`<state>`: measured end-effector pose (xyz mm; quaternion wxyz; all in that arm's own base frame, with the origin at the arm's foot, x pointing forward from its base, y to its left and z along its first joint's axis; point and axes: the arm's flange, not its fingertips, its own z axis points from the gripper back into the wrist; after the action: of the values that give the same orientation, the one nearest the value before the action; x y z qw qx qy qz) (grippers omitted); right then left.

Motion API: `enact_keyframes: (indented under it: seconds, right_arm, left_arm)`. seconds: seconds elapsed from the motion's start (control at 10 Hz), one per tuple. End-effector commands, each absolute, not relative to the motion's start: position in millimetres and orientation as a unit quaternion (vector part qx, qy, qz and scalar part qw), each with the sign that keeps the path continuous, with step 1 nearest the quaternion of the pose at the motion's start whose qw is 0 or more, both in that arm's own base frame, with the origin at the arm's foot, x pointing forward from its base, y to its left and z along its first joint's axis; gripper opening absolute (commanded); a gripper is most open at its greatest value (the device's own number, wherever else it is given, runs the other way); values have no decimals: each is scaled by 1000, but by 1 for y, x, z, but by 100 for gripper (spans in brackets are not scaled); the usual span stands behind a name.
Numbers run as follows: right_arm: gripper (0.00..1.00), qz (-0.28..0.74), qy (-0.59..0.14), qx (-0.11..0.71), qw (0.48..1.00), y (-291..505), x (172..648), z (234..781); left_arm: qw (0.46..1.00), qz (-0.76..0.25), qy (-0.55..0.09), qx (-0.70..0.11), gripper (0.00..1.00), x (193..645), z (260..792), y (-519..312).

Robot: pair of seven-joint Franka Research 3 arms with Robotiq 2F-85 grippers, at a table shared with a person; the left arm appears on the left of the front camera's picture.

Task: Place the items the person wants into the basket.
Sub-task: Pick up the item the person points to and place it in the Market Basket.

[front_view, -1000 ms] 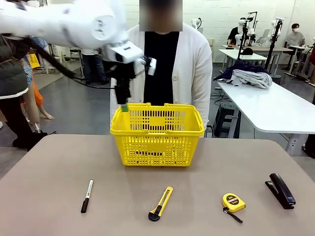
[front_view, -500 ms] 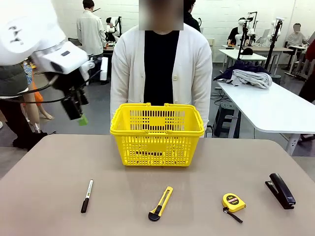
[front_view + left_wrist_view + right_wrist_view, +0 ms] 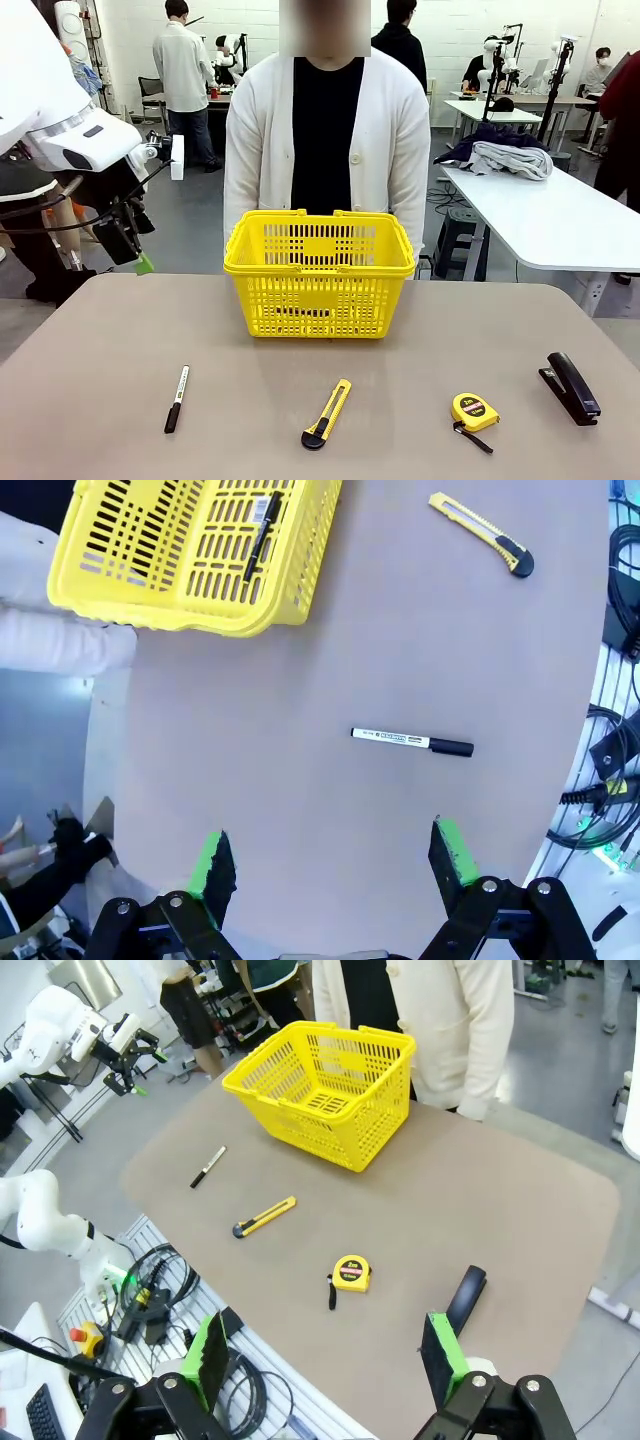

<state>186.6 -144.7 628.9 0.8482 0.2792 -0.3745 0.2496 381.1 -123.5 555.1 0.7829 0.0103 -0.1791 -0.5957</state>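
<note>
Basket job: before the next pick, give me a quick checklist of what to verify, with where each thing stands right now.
1. The pen lies inside the basket: ok.
2. The left gripper is open, empty and raised clear of the basket: ok.
3. The right gripper is open and empty: ok.
4. The utility knife lies free on the table, with nothing over it: ok.
5. The tape measure lies free, apart from the stapler: ok.
6. Which item the person wants next: cannot tell; the arms hang down and nothing is pointed at.
</note>
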Motion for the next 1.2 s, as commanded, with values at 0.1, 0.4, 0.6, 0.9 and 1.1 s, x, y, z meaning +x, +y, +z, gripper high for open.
enact_keyframes:
  seconds: [0.1, 0.4, 0.6, 0.9, 1.1]
  right_arm:
    - [100, 251, -373, 280, 848, -143, 187, 627]
    - [100, 251, -373, 280, 848, -143, 187, 627]
    - [100, 251, -373, 280, 848, -143, 187, 627]
    - [100, 251, -373, 280, 848, -143, 187, 627]
    - [100, 251, -373, 280, 848, -143, 187, 627]
  left_arm:
    - [782, -597, -180, 15, 100, 381, 558, -126]
    - [782, -597, -180, 15, 100, 381, 558, -126]
    - [782, -597, -180, 15, 100, 381, 558, -126]
    - [782, -597, -180, 15, 100, 381, 558, -126]
    - [782, -597, -180, 11, 100, 381, 556, -125]
